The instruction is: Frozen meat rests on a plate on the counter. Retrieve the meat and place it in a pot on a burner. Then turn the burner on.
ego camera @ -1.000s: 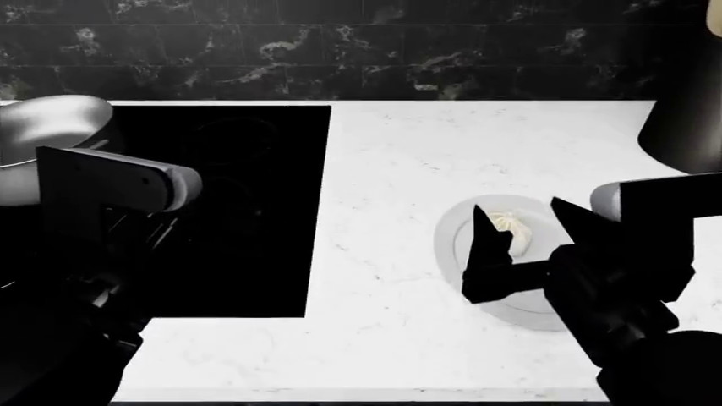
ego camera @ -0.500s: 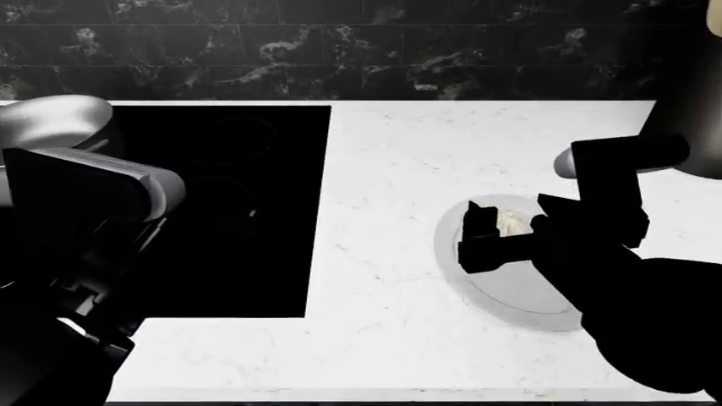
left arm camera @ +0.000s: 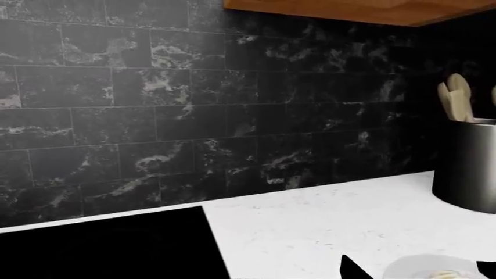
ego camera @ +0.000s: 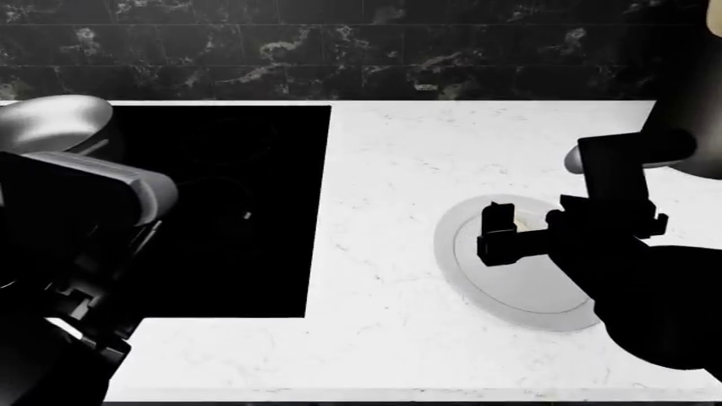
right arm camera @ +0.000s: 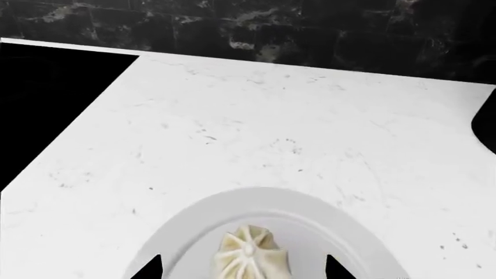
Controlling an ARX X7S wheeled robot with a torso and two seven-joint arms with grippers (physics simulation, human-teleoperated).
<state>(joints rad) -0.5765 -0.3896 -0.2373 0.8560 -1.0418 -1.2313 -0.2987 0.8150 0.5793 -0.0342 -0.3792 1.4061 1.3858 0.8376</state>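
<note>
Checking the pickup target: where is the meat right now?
The meat sits on the plate on the white counter, right of the black cooktop in the head view, between the right hand's fingers.

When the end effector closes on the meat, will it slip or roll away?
The meat looks rounded and ridged, so it may squirt sideways. Frozen, it is probably stiff. The smooth plate gives little friction.

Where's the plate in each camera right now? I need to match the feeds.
Head view: plate right of centre on the white counter, under the right hand.
Left wrist view: only its rim at the bottom edge.
Right wrist view: bottom centre, holding the meat.
Shared landmark: the black cooktop.
</note>
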